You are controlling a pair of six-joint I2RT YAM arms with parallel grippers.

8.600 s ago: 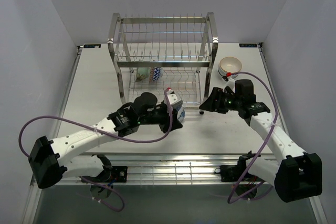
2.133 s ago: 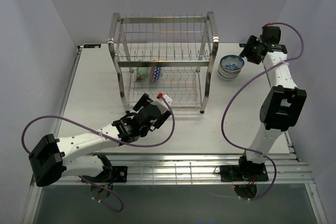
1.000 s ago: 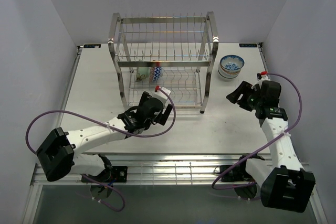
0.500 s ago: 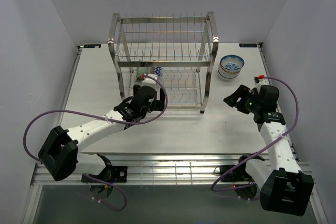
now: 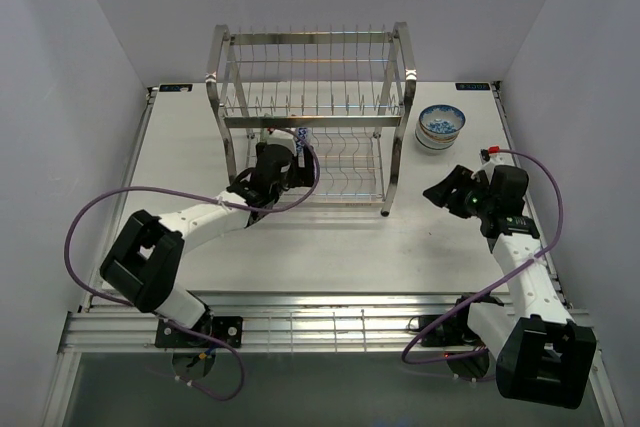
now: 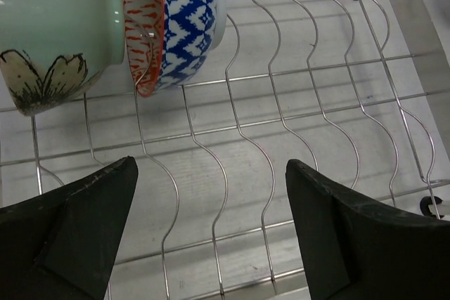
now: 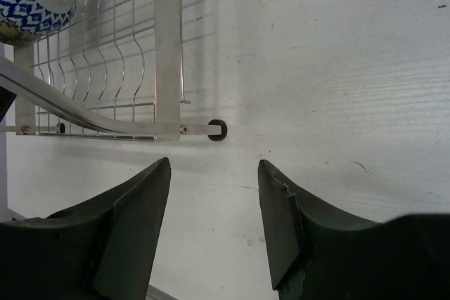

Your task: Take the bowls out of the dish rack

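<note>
Overhead: your left gripper (image 5: 293,155) sat inside the dish rack (image 5: 310,39), lower tier; a blue-white bowl (image 5: 441,125) stood outside, right of it. Left wrist: jaws wide apart, empty, patterned bowl (image 6: 179,26) and mint bowl (image 6: 53,26) just ahead. Right wrist: your right gripper (image 7: 214,201) gaped empty near the rack's foot.

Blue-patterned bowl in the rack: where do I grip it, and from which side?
The blue-patterned bowl stands on edge, its foot facing bare wires; the mint bowl crowds its mouth, so that side is tight. Probably pinch the near rim, coming in through the open front of the dish rack.
</note>
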